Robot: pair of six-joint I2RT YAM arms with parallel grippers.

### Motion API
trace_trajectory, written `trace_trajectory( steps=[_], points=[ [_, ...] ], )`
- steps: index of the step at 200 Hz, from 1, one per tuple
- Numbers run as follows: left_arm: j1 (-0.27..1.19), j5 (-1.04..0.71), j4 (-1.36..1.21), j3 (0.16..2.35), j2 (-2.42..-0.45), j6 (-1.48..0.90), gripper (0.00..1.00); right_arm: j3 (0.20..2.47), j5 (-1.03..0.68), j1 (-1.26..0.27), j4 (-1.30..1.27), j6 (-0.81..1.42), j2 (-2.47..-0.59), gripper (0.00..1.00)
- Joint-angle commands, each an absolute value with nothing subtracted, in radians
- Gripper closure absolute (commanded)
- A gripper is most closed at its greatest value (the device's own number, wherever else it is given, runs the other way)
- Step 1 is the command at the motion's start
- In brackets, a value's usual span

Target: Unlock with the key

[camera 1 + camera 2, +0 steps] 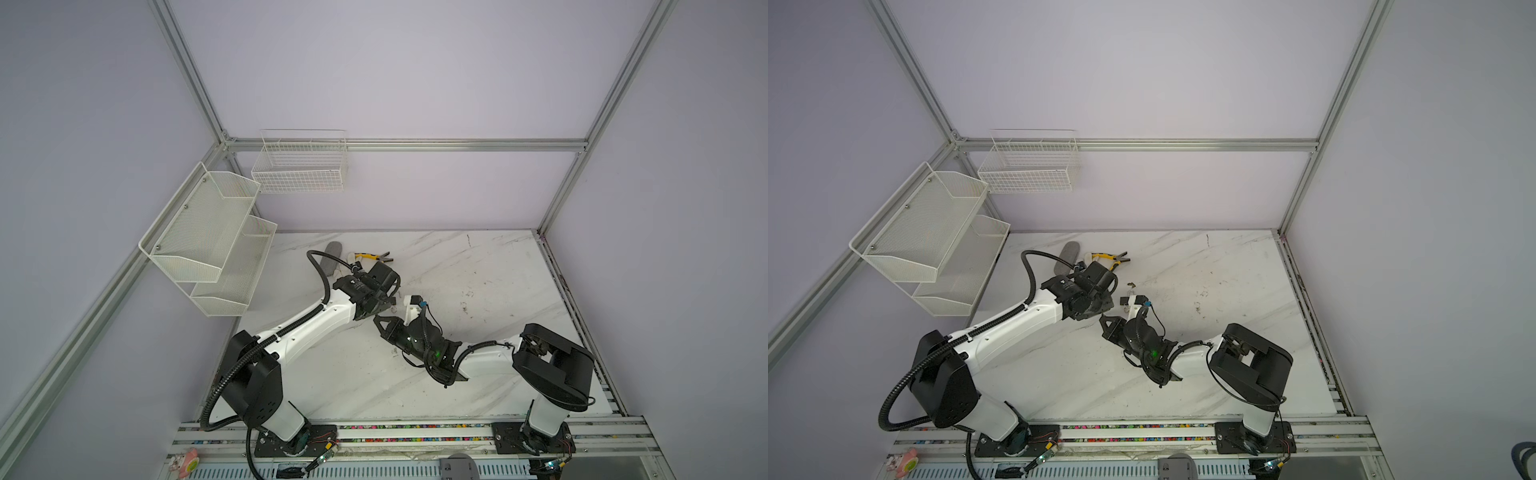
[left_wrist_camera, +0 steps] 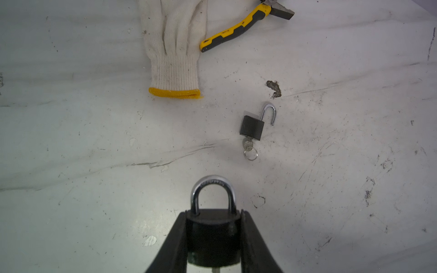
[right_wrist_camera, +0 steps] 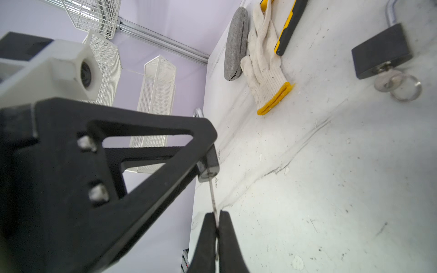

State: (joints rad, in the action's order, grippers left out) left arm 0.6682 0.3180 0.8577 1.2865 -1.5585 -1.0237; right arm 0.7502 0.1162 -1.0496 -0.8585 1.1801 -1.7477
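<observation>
My left gripper (image 2: 213, 214) is shut on the sides of a black padlock (image 2: 212, 236) and holds it above the table. The silver shackle (image 2: 212, 186) sits closed in the body. In the right wrist view my right gripper (image 3: 215, 214) is shut on a thin silver key (image 3: 212, 193). The key's blade runs up into the bottom of the held padlock (image 3: 209, 165). In both top views the two grippers meet tip to tip near the table's middle, left gripper (image 1: 374, 309) against right gripper (image 1: 379, 321).
A smaller black padlock (image 2: 251, 127) lies on the marble table with its shackle open and a ringed key in it. Behind it lie a white glove (image 2: 175, 47), yellow pliers (image 2: 236, 28) and a grey oval case (image 3: 236, 45). A mesh shelf (image 1: 208, 232) and wire basket (image 1: 299, 166) hang at the left.
</observation>
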Motion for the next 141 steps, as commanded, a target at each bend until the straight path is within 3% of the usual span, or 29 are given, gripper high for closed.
trace_trajectory(
  steps=[1, 141],
  points=[
    [0.691, 0.279, 0.943, 1.295, -1.537, -0.992, 1.00, 0.739, 0.117, -1.029, -0.940, 1.237, -1.763, 1.00],
    [0.705, 0.243, 0.919, 1.293, -1.630, -0.982, 1.00, 0.724, 0.138, -1.033, -0.981, 1.359, -1.851, 1.00]
  ],
)
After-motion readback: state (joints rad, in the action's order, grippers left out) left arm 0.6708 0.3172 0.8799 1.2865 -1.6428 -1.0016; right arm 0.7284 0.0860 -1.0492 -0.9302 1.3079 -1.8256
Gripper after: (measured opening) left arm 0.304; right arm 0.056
